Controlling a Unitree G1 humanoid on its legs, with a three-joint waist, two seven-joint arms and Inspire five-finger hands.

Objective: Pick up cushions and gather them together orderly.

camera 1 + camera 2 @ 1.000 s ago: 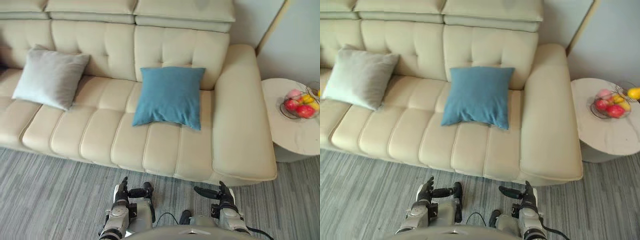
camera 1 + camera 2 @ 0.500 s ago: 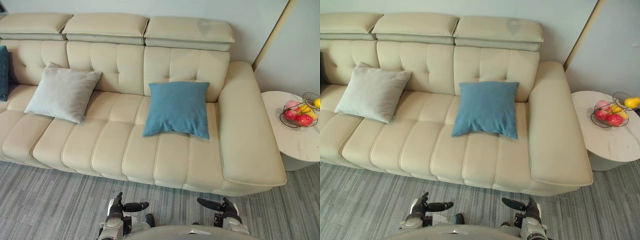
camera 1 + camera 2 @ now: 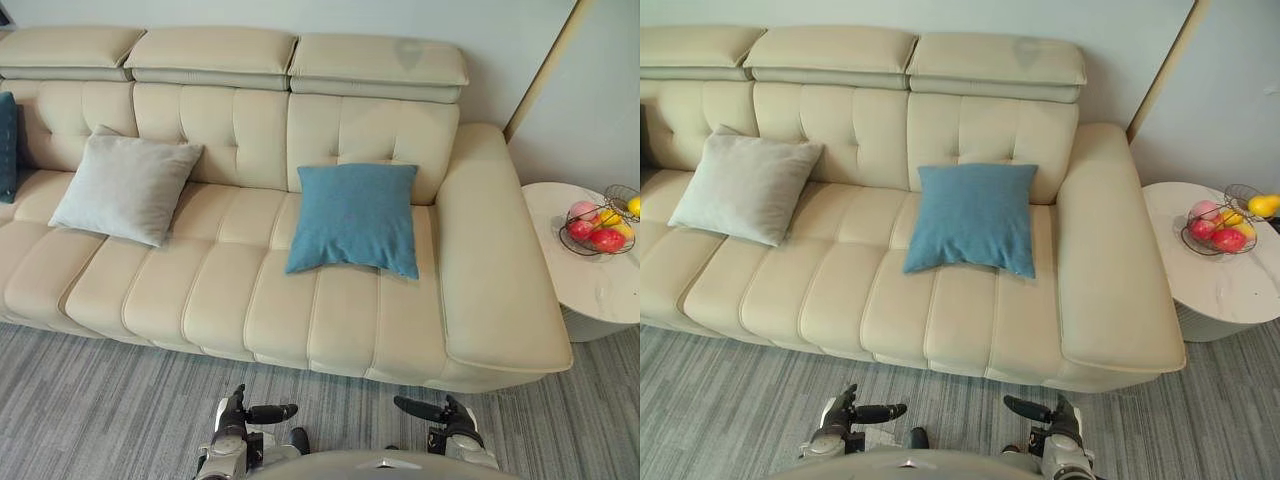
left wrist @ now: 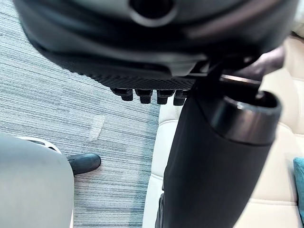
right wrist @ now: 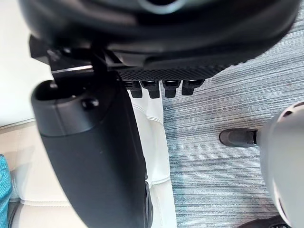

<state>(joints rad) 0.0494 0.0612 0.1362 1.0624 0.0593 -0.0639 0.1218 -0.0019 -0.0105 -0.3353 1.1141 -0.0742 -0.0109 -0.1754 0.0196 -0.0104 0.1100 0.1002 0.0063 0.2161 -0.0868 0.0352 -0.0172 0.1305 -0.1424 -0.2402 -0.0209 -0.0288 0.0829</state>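
Cushions untouched: I'm at the approach step, both hands empty and short of the sofa.

Cushions all lie ahead of me. My left hand (image 3: 238, 414) and right hand (image 3: 450, 414) hang low over the carpet (image 3: 100, 390), fingers straight, thumbs turned toward each other, holding nothing. Each wrist view confirms it, with the front of the sofa (image 3: 330, 320) just past the fingertips. Beyond the gap between the hands, the blue cushion (image 3: 355, 218) leans on the backrest. Well beyond and outboard of the left hand sits the grey cushion (image 3: 125, 187), apart from the blue one. I judge nothing is gathered yet. The next move calls for stepping in close and reaching for the blue one. The left eye view gives me a sliver of a dark cushion (image 3: 6, 145) farther outboard than the grey, while the right eye view gives more of the side table (image 3: 1220, 290) beyond my right hand.
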